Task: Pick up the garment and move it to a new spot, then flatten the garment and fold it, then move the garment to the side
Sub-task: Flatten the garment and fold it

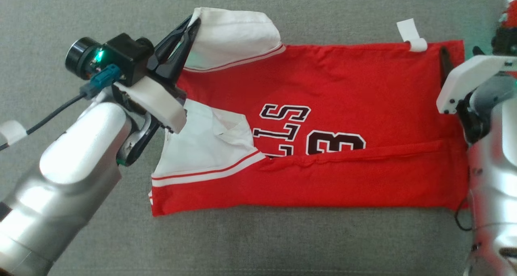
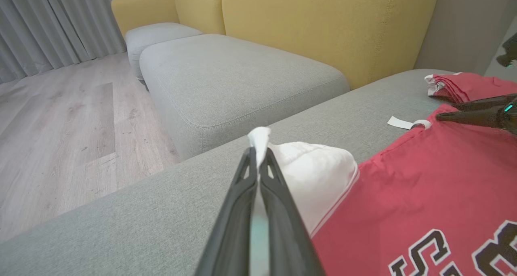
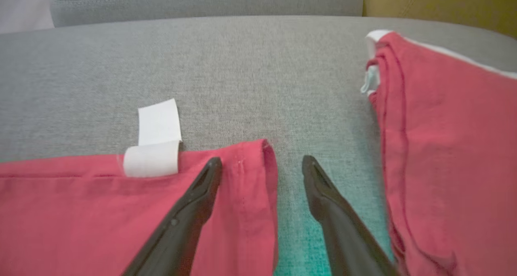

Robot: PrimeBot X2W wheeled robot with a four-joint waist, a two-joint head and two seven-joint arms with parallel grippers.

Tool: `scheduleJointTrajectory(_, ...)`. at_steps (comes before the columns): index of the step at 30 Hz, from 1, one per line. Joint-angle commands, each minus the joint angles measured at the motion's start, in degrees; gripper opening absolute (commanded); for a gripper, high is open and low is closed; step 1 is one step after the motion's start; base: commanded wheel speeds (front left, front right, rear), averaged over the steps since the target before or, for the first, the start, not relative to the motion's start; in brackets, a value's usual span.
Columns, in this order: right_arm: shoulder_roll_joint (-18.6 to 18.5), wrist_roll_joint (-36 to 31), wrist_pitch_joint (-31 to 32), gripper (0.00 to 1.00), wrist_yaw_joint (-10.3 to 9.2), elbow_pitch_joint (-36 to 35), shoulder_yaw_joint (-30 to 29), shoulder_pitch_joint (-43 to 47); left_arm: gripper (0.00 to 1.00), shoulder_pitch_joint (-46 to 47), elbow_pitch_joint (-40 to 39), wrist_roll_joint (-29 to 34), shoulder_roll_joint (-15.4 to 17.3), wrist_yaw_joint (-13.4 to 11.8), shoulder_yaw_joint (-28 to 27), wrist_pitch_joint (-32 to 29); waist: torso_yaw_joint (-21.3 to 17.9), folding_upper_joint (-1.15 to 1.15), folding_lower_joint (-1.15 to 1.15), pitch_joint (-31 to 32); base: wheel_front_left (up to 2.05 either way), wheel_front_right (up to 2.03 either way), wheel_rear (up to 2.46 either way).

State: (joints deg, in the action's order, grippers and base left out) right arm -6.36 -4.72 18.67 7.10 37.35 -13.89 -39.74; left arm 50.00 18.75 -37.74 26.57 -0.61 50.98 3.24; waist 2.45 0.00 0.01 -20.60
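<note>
Pinching claw: the left claw [image 2: 258, 146] is squeezing shut on the white sleeve [image 2: 315, 175] of the red shirt [image 1: 343, 86].
Open claw: the right claw [image 3: 262, 161] is gaping wide and gripping nothing, one finger over the shirt's corner, one over the bare grey sofa [image 1: 282, 243].
Red shirt: lying spread on the sofa, reaching from the left claw to the right claw.
White tag [image 3: 155, 146]: sticking out just beside the right claw.

**Silver Shells, White Brackets, Black Fingers**

The left forearm [image 1: 76, 159] and right forearm [image 1: 494, 175] are clad in glossy silver shells. A black wrist camera [image 1: 117, 57] with a green light is fed by a teal plug [image 1: 101, 78] and dark cable [image 1: 52, 114]. White brackets [image 1: 155, 102] are fitted behind the left end effector [image 1: 194, 22] and right end effector [image 3: 262, 163], both fingered in tapered black.
</note>
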Motion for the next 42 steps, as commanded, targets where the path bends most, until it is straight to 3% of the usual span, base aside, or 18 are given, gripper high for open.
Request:
scheduleJointTrajectory(1,-0.68,-1.84,-0.18,1.00,0.39,0.73,0.35,-3.39,0.00,1.92,-2.22,0.09,2.51,-0.74,-2.15,-0.41,0.44,0.00,-0.01,-1.04,0.00,0.00,0.00)
scheduleJointTrajectory(8,-1.52,-6.76,-1.81,1.00,0.39,8.99,-0.39,-7.28,0.00,2.48,-3.09,-0.03,2.84,-1.14,-2.25,-0.81,0.62,0.00,-0.01,-2.35,0.00,0.00,0.00)
scheduleJointTrajectory(9,-1.57,-7.10,-2.02,0.91,0.39,10.01,-0.27,-7.70,0.00,2.54,-3.03,-0.06,2.93,-1.16,-2.27,-0.84,0.52,0.00,-0.01,-2.38,0.00,0.00,0.00)
scheduleJointTrajectory(11,-1.66,-7.59,-2.93,0.00,0.39,11.70,0.25,-8.56,0.00,2.66,-2.77,-0.15,3.13,-1.23,-2.34,-0.97,0.16,0.00,-0.01,-2.24,0.00,0.00,0.00)
scheduleJointTrajectory(20,-1.04,-4.16,-11.89,0.00,0.39,14.48,3.42,-13.06,0.00,4.28,0.76,-0.73,4.82,-2.02,-4.01,-1.05,-2.65,0.00,-0.01,-0.72,0.00,0.00,0.00)
scheduleJointTrajectory(28,-1.03,6.63,-17.75,0.00,0.39,14.61,10.16,-16.85,0.00,10.38,7.65,0.57,6.15,-1.69,-5.75,0.23,-5.66,0.00,-0.01,-0.66,0.00,0.00,0.00)
scheduleJointTrajectory(42,-4.60,21.74,-24.27,0.00,0.39,10.48,22.91,-19.18,0.00,21.81,23.76,4.02,1.79,-0.20,-6.37,8.63,-7.70,0.00,-0.01,-2.47,0.00,0.00,0.00)
